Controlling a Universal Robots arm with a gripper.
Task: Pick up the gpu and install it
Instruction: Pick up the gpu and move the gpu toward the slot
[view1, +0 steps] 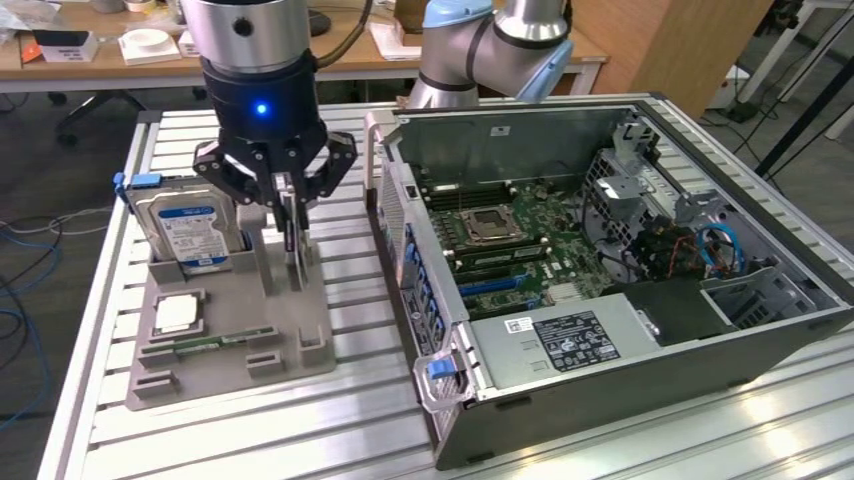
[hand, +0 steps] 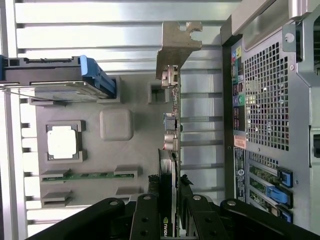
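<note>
gpu (hand: 170, 127) clamped in gripper (hand: 173, 187), hard drive (view1: 187, 225) slotted in holder (view1: 287, 322)

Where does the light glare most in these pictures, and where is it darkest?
Exterior view: glare whitens the ribbed aluminium table beside the open grey computer case, whose interior is partly shadowed; a small blue light glows above the black jaws. Wrist view: bare table slats wash out pale beyond the thin green gpu card held in the jaws.

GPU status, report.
Gripper closed on gpu. Standing on edge at grey holder. Hard drive alongside, not touching.
</note>
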